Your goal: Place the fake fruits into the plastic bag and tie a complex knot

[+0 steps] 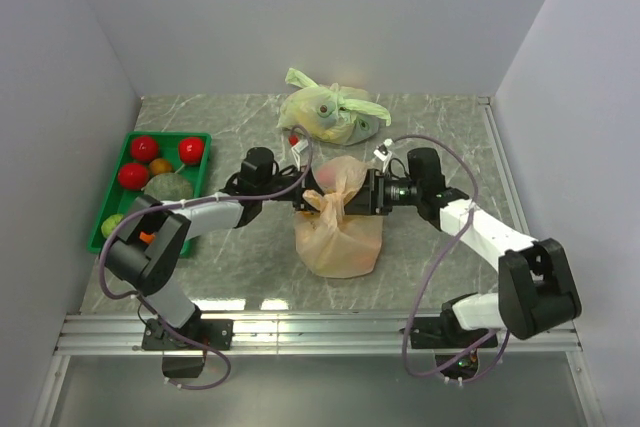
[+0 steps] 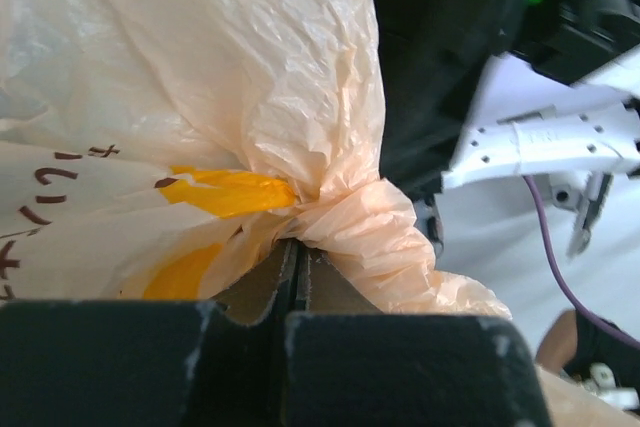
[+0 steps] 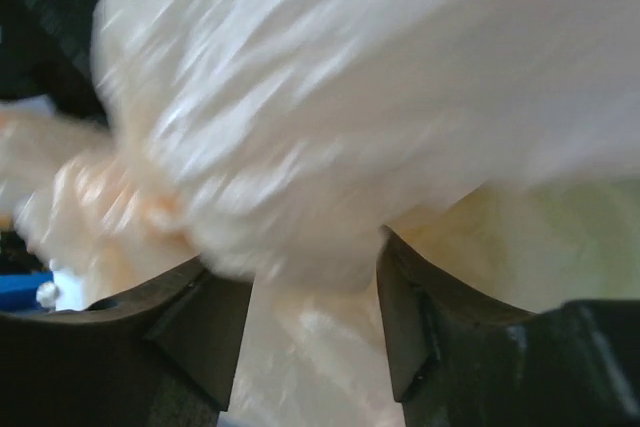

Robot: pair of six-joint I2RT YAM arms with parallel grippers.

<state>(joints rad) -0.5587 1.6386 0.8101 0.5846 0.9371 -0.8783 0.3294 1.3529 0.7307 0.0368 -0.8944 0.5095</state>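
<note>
The peach-orange plastic bag (image 1: 338, 239) stands bulging at the table's middle, its contents hidden. Its handles are bunched into a twisted neck (image 1: 331, 204), and a loose upper part (image 1: 345, 173) rises behind. My left gripper (image 1: 301, 201) reaches in from the left. In the left wrist view it (image 2: 297, 245) is shut on a fold of the bag (image 2: 350, 217) beside a yellow banana print (image 2: 225, 190). My right gripper (image 1: 364, 192) comes from the right. In the blurred right wrist view it (image 3: 315, 272) is open with bag plastic (image 3: 330, 147) lying over and between its fingers. Several fake fruits, red (image 1: 143, 147) and orange (image 1: 160, 165), lie in the tray.
A green tray (image 1: 205, 160) at the left holds the fruits, a green one (image 1: 113, 224) and a large dark green ball (image 1: 168, 187). A knotted pale green bag (image 1: 325, 112) lies at the back. White walls enclose three sides.
</note>
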